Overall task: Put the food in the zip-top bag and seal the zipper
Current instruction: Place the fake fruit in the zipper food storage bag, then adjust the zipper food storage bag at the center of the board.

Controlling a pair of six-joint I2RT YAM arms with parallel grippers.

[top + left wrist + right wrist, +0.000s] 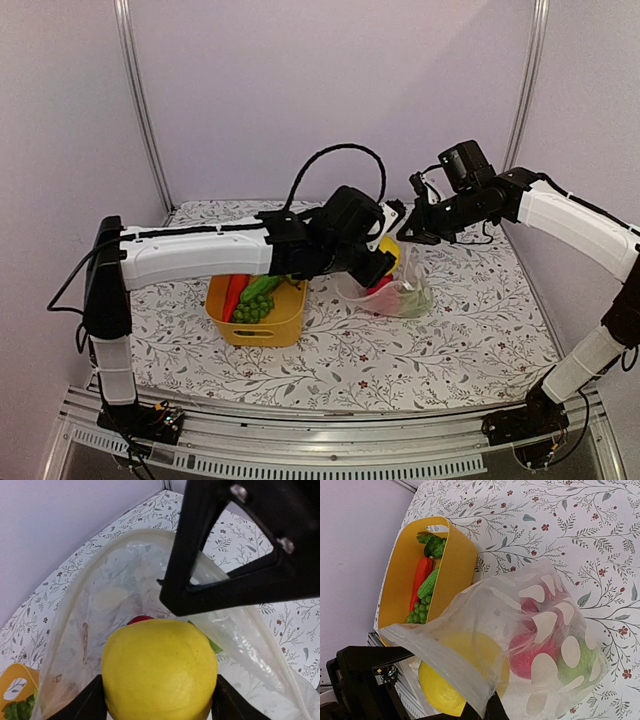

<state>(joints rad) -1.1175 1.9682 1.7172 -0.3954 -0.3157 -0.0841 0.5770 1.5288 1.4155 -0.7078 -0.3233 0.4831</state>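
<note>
The left gripper [160, 706] is clasping the yellow lemon-like piece [159, 670] between its two fingers [91, 704], and the piece is filling the lower middle of the left wrist view. Just behind it the zip-top bag [95, 605] is gaping open, its mouth arching across the centre of that frame, so the piece is sitting right at the opening. The right gripper [413, 236], jaws pressed together, is pinching the bag's upper edge and holding it up just right of centre in the top view. Red pieces [530, 655] and something green are already lying in the bag's bottom, at the lower right of the right wrist view. At the upper left of that view, the yellow tub [400, 575] is holding the carrot [421, 577], cucumber [427, 584], green bumpy cluster [418, 614] and lettuce [434, 544], well apart from both grippers.
</note>
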